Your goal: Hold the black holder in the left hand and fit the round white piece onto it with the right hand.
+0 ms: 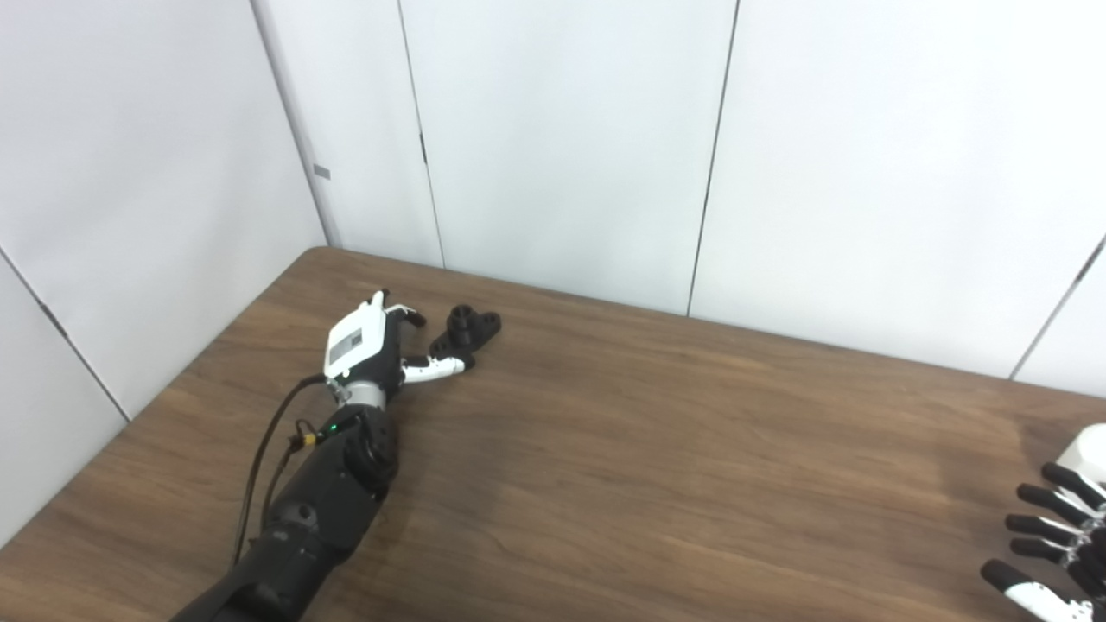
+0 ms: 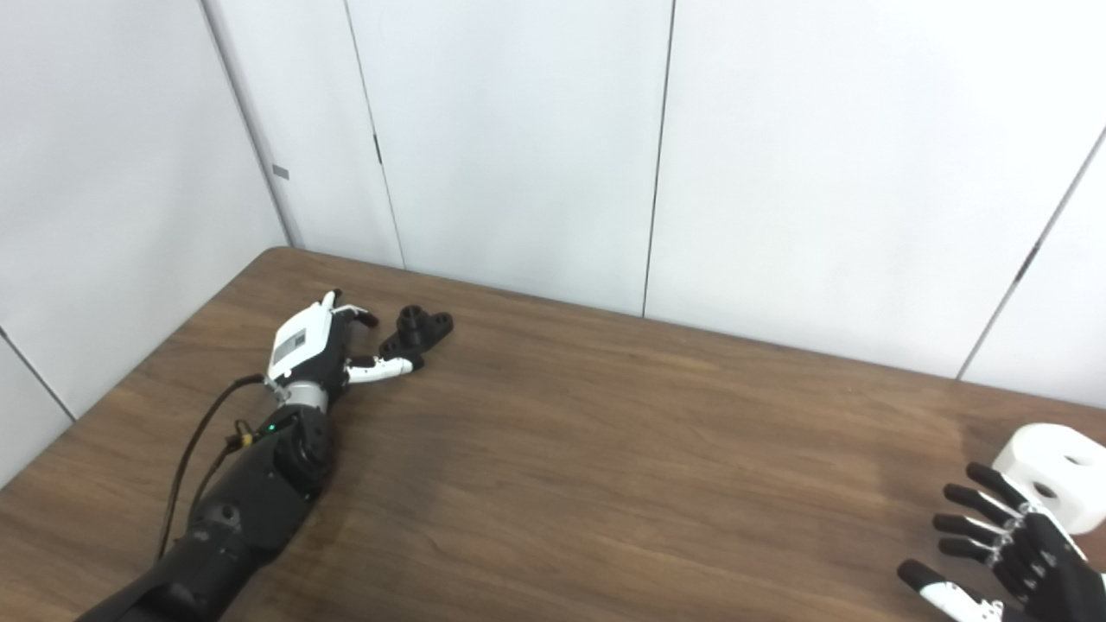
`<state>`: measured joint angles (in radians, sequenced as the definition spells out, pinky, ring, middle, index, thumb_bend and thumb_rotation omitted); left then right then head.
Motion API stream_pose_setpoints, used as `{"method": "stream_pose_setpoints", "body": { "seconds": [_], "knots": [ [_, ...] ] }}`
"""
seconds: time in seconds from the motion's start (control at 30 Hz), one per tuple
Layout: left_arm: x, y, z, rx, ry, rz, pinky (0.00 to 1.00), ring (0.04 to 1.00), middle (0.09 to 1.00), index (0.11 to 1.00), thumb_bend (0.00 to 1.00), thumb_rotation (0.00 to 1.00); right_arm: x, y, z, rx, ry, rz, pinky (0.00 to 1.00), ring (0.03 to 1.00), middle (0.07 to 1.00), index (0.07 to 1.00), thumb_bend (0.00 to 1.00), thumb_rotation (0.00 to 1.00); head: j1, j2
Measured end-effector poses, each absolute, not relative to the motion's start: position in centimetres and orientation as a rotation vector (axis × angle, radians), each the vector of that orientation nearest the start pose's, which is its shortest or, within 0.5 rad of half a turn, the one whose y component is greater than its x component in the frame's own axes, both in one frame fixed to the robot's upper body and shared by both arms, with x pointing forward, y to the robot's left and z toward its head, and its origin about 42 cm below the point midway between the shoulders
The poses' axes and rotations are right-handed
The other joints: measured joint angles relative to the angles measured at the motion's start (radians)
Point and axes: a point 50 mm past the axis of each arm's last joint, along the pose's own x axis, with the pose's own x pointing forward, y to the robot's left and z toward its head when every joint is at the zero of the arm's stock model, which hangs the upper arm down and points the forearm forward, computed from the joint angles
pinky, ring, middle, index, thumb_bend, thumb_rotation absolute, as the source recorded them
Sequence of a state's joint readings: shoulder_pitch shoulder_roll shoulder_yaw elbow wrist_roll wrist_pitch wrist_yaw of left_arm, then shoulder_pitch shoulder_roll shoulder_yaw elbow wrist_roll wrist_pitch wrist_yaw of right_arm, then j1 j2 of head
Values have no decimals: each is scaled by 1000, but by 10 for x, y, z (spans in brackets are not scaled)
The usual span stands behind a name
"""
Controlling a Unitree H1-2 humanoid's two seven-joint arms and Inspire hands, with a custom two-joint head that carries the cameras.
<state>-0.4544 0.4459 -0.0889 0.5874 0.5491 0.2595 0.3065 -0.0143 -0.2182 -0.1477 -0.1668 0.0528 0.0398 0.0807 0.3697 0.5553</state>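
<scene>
My left hand lies far out on the brown desk, near its back left corner, with the fingers spread and gripping nothing. The black holder sits on the desk just beside those fingertips; I cannot tell whether my thumb touches its near edge. Well apart, at the right edge of the desk, my right hand hovers with its fingers splayed open, empty. The round white piece rests on the desk just beyond them, its holes facing up.
</scene>
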Motion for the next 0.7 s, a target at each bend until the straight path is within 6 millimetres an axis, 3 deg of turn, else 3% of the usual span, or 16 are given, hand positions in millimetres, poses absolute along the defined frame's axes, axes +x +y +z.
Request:
{"method": "stream_pose_setpoints", "body": {
  "seconds": [0.7],
  "knots": [
    [427, 378, 128, 1042, 228, 378, 1000, 1000, 1000, 709, 993, 328, 280, -309, 161, -183, -140, -53, 597, 666, 747, 800, 725, 156, -9, 14]
  ]
}}
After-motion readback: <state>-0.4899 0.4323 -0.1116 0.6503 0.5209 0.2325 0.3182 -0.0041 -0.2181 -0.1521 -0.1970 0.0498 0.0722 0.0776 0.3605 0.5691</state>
